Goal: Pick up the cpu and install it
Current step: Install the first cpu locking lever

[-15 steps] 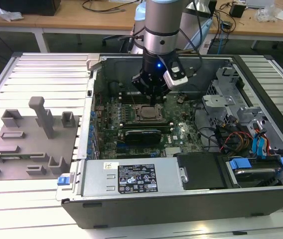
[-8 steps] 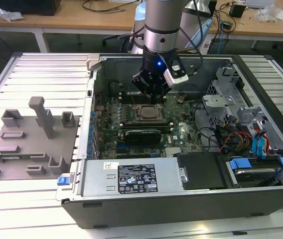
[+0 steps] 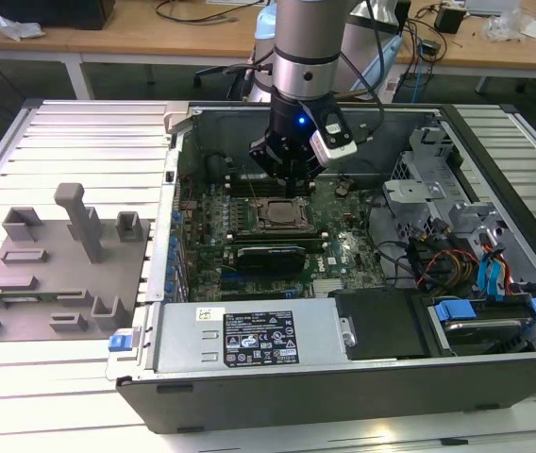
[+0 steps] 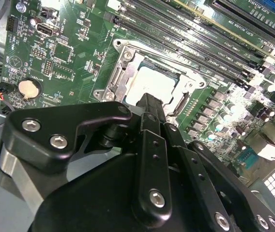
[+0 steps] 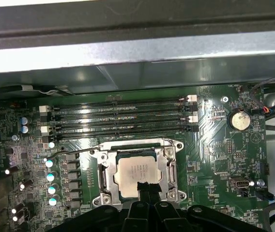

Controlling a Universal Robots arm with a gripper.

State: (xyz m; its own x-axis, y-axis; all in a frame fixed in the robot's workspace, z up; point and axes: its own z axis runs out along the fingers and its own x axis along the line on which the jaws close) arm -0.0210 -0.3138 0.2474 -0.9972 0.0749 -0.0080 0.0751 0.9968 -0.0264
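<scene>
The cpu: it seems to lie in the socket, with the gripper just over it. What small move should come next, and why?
Probably a small straight lift of the gripper. In the first wrist view the cpu lies flat and square inside the socket frame, and the gripper tip is at its edge; moving sideways could drag it.

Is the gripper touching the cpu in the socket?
Cannot tell. In the first wrist view the gripper overlaps an edge of the cpu lying in the socket; no contact or gap is plain.
</scene>
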